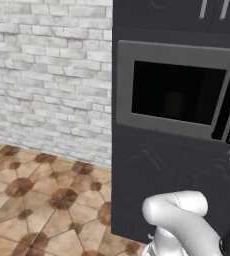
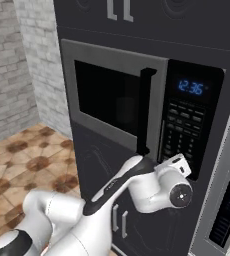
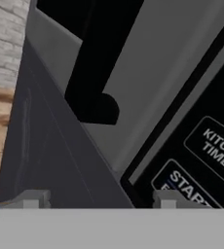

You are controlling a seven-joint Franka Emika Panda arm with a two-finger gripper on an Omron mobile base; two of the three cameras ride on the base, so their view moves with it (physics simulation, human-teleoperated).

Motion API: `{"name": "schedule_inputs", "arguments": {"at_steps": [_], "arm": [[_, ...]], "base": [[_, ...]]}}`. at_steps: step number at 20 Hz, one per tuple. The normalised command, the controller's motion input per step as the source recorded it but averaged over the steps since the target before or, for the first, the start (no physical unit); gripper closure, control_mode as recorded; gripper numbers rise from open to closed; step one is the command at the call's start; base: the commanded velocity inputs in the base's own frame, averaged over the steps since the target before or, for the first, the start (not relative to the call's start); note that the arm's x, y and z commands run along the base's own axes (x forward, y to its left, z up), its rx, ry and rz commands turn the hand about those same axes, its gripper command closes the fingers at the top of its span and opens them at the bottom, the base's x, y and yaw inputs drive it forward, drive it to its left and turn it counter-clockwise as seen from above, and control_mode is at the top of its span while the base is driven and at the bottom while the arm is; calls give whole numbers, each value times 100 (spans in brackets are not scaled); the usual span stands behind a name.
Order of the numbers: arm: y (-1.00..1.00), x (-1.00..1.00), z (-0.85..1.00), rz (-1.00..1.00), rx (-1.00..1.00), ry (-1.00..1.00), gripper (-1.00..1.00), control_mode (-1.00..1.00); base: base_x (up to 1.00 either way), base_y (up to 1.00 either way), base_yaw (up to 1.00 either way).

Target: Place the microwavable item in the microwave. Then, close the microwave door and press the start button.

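Hand positioned at the control panel for the start press

The microwave door (image 2: 114, 97) is shut against the microwave (image 1: 177, 90); a faint cup shape (image 1: 174, 104), probably the microwavable item, shows dimly through the black window, so the load and close steps appear complete. The hand (image 3: 99, 203) sits close to the lower left corner of the control panel (image 2: 187, 125), just beside the door handle (image 2: 146, 110), because the START button (image 3: 184, 187) lies there. In the hand view the two fingertips (image 3: 33, 199) stand well apart with nothing between them: the hand is spread and empty. The right fingertip lies just below the START label, so a short forward push is judged sufficient.
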Motion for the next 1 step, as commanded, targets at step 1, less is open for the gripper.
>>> {"name": "schedule_inputs", "arguments": {"at_steps": [1], "arm": [[0, 11, -14, -1, 0, 0, -100, -100]], "base": [[0, 0, 0]]}}
